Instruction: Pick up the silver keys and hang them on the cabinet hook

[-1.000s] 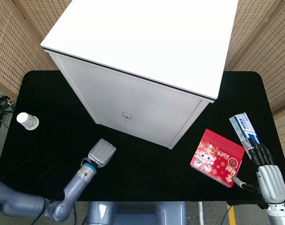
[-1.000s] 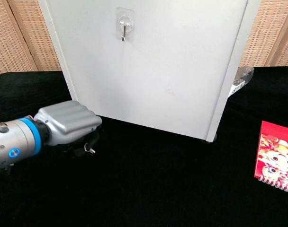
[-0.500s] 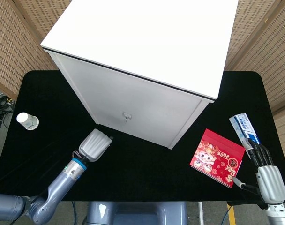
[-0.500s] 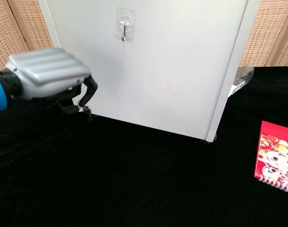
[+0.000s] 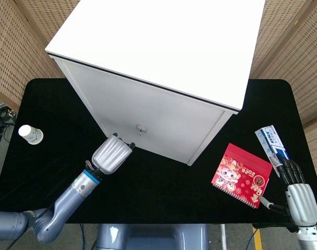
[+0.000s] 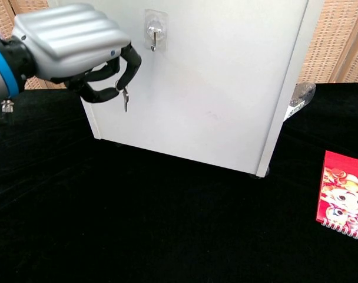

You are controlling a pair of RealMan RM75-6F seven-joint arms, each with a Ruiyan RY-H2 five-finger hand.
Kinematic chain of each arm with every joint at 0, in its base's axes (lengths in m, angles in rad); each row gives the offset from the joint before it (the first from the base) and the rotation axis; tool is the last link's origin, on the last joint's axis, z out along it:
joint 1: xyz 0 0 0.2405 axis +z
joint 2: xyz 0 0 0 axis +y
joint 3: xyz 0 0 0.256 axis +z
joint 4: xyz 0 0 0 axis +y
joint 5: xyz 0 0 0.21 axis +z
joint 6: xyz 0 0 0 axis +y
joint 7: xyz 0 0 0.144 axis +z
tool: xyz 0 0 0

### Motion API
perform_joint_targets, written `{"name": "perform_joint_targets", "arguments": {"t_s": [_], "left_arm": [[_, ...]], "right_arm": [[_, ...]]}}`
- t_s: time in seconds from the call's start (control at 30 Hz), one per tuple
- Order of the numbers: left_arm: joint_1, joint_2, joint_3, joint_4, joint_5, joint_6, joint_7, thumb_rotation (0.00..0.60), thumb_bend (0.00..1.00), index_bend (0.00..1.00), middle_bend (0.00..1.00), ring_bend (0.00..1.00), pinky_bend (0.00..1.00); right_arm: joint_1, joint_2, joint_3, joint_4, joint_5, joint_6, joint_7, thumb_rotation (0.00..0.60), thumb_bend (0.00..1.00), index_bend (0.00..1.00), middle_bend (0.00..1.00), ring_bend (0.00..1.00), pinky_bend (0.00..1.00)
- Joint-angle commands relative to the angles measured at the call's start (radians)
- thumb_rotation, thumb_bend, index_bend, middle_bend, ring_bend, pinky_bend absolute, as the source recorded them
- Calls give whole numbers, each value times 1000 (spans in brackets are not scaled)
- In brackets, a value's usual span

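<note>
one cabinet (image 5: 163, 67), one notebook (image 5: 241, 175), one cup (image 5: 30, 135)

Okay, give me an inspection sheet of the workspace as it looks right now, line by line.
Surface: black table, cloth-covered.
Job's things: silver keys dangling from left hand, beside and below the cabinet hook, not hung; white cabinet upright.
Clutter: red notebook; paper cup; blue-white packet.
Hands: left hand raised, pinching the keys; right hand raised at table edge, holding nothing.
Cables: dark cords on the floor at left.
Surroundings: perforated tan panels.
</note>
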Motion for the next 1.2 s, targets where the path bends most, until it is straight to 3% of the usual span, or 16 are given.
{"name": "perform_joint_targets", "arguments": {"t_s": [0.03, 0.6, 1.2], "left_arm": [[-9, -1, -25, -11, -4, -4, 15, 600, 413, 594, 870, 831, 741], [-33, -11, -118, -30, -26, -2, 64, 600, 410, 597, 870, 831, 741], [-64, -35, -144, -10, -78, -23, 115, 600, 410, 597, 870, 831, 741]], "right_arm": [[1, 0, 1, 1, 1, -1, 2, 600, 107, 0, 0, 0, 0], [1, 4, 1, 1, 3, -1, 11, 600, 107, 0, 0, 0, 0], [1, 10, 4, 3, 8, 0, 28, 600, 106, 0, 0, 0, 0]]}}
